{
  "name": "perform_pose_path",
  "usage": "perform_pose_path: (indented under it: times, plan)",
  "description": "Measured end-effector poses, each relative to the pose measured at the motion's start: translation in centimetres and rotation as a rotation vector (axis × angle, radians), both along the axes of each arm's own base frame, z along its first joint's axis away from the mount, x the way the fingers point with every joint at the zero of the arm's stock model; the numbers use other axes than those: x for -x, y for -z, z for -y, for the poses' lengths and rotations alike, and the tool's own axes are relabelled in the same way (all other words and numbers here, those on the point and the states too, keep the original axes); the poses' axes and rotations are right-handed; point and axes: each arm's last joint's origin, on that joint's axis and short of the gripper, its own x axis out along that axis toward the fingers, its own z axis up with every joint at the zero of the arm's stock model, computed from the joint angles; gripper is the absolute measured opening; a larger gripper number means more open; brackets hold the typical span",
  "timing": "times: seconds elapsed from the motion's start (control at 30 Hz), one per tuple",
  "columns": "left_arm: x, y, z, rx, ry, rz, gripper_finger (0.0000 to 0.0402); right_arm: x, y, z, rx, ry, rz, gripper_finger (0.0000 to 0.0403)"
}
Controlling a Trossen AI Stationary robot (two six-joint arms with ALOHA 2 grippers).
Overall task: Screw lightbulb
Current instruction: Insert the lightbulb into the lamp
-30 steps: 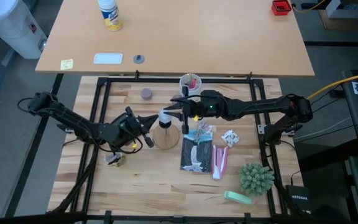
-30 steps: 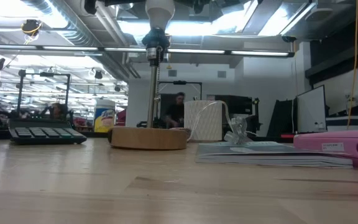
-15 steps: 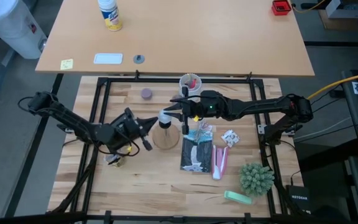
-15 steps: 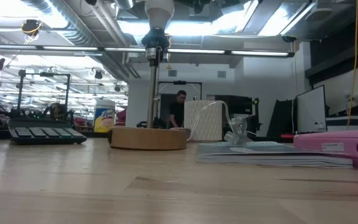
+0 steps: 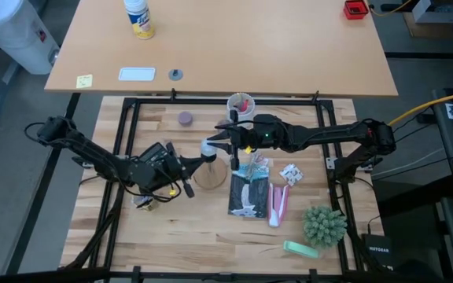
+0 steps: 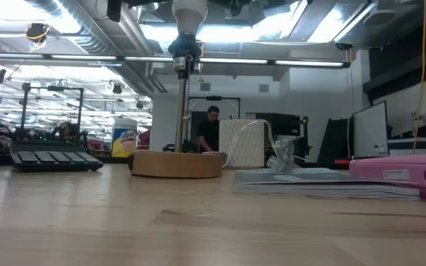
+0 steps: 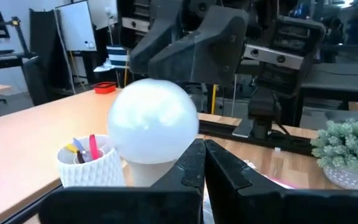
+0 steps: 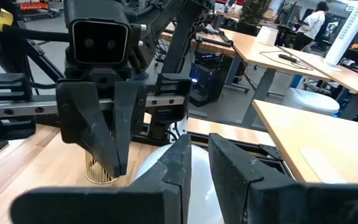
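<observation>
Near the centre of the high view, the right gripper (image 5: 213, 146) holds narrowly parted fingers close to the small white frosted pear-shaped lightbulb (image 5: 208, 148) atop the black socket post of the round wooden disc stand (image 5: 209, 174). Just left, the left gripper (image 5: 197, 159) sits fully closed beside the bulb, holding nothing.

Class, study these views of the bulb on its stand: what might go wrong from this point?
1. The right gripper is close to the lightbulb's smooth glass; its fingers may slip while turning.
2. The left gripper, shut, sits close beside the bulb; a nudge might tilt it in the socket.
3. The wooden stand looks unclamped and may rotate with the bulb.
</observation>
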Motion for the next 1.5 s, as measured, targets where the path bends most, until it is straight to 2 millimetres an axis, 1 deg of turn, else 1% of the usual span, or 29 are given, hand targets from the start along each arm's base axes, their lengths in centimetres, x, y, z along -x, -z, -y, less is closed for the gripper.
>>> perform_pose_path:
  times: [0.2, 0.53, 0.73, 0.83, 1.07, 1.23, 1.5]
  plan:
    - [0.2, 0.0, -0.3, -0.002, -0.115, -0.003, 0.0001, 0.0, 0.1, -0.1, -0.030, -0.047, -0.007, 0.0062]
    - [0.3, 0.0, -0.4, -0.020, -0.192, -0.016, 0.0001, 0.0, 0.2, -0.2, -0.075, -0.063, -0.016, 0.0062]
    - [0.4, 0.0, -0.5, -0.034, -0.252, -0.026, 0.0001, 0.0, 0.2, -0.9, -0.075, -0.079, -0.021, 0.0062]
    - [0.4, 0.0, -0.8, -0.036, -0.281, -0.029, 0.0001, 0.0, 0.2, -1.4, -0.076, -0.100, -0.020, 0.0062]
    - [0.1, -0.1, -1.9, -0.034, -0.326, -0.027, 0.0001, 0.0, 0.2, -1.3, -0.072, -0.070, -0.019, 0.0062]
    - [0.1, -0.7, -2.1, -0.060, -0.334, -0.011, 0.0001, -0.1, 0.2, -1.2, -0.060, -0.014, -0.009, 0.0062]
    - [0.5, -2.0, -1.6, -0.121, -0.318, 0.020, 0.0001, -0.1, 0.1, -1.2, -0.038, -0.013, 0.002, 0.0062]
